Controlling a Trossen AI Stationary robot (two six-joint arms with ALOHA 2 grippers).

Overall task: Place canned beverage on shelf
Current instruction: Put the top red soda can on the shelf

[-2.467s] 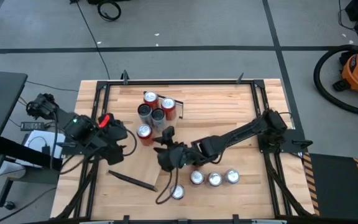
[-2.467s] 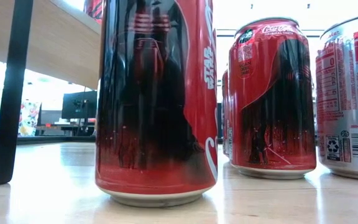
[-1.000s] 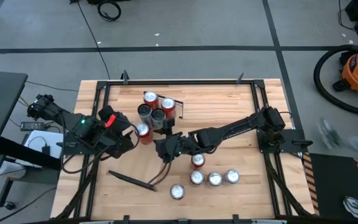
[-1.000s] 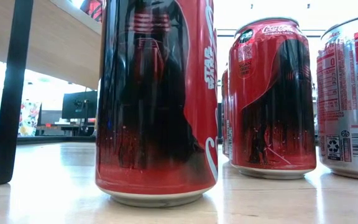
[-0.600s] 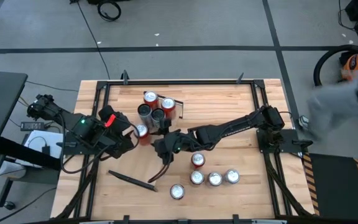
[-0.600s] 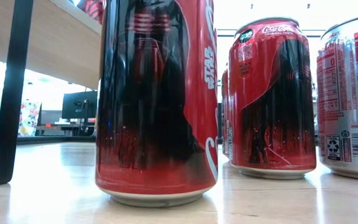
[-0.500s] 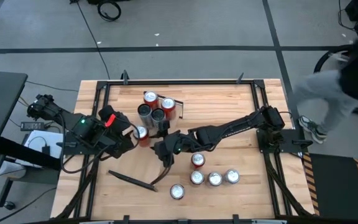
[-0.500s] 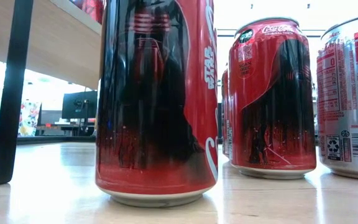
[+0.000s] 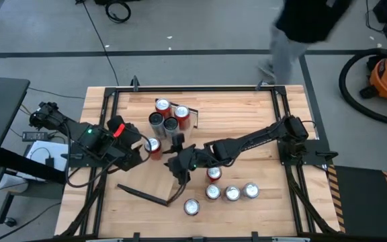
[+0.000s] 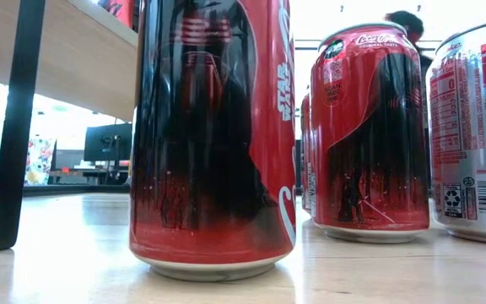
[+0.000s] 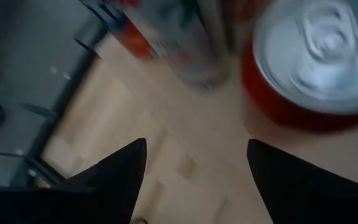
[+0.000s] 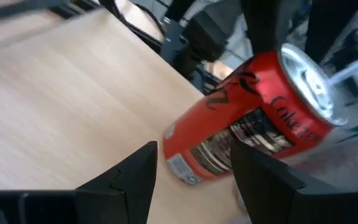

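Right claw [image 9: 180, 165] shifted; can [image 9: 154, 146] lies beside it.

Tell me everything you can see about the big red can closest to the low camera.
The red can stands upright on the pale wooden tabletop, and the picture cuts off its top. Its glossy metal side is red, with a large dark figure printed over it and white Star Wars lettering running up the right edge. A bare silver rim shows at the base. Nothing but the table touches it; a similar can stands clear of it, farther back.
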